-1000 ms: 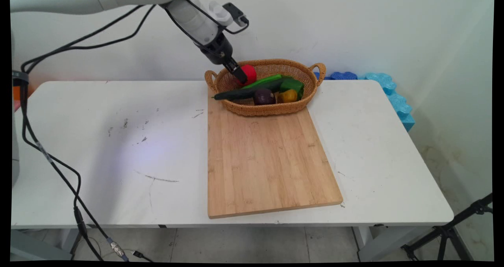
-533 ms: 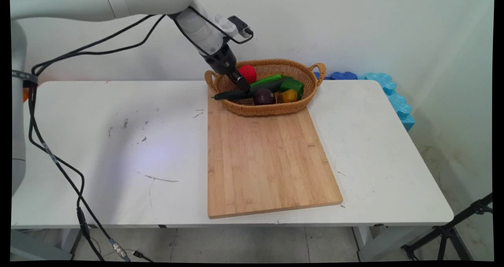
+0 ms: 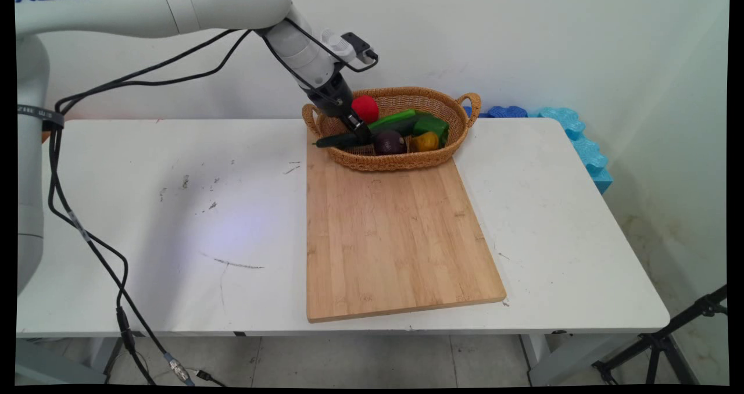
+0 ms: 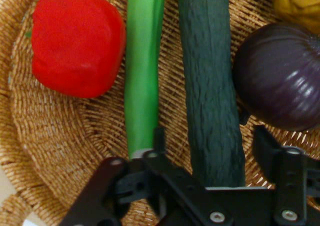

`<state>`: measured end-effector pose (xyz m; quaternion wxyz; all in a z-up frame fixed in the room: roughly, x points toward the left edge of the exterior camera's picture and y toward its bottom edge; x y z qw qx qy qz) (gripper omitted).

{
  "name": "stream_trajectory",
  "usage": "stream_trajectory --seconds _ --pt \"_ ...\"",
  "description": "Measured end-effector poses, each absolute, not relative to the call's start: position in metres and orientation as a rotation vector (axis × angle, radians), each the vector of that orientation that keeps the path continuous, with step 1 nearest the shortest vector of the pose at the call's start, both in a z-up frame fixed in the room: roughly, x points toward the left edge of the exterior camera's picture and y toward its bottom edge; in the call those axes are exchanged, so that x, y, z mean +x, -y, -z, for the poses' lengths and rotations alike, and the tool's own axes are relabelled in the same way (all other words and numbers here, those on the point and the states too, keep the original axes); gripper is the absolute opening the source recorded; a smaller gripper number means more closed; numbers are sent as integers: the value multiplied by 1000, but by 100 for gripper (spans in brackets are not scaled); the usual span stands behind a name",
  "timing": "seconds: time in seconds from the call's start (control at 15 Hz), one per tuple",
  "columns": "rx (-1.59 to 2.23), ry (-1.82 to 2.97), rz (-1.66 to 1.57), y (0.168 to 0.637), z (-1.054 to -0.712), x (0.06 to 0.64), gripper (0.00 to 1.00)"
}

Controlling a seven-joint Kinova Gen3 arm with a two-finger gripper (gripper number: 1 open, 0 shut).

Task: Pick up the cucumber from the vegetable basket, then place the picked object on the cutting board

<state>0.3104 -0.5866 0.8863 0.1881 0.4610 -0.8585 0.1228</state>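
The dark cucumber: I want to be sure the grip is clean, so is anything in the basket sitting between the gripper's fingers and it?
Nothing visible does. The open gripper straddles the dark cucumber. The light green vegetable lies just outside one finger, the purple onion just outside the other.

White table [image 3: 145,208] bears a cutting board [image 3: 395,237] (basket [image 3: 401,160] atop).
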Motion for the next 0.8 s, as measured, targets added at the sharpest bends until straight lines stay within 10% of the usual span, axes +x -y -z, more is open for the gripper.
stream_trajectory --seconds 0.8 --pt "1153 2415 -415 573 -924 311 0"
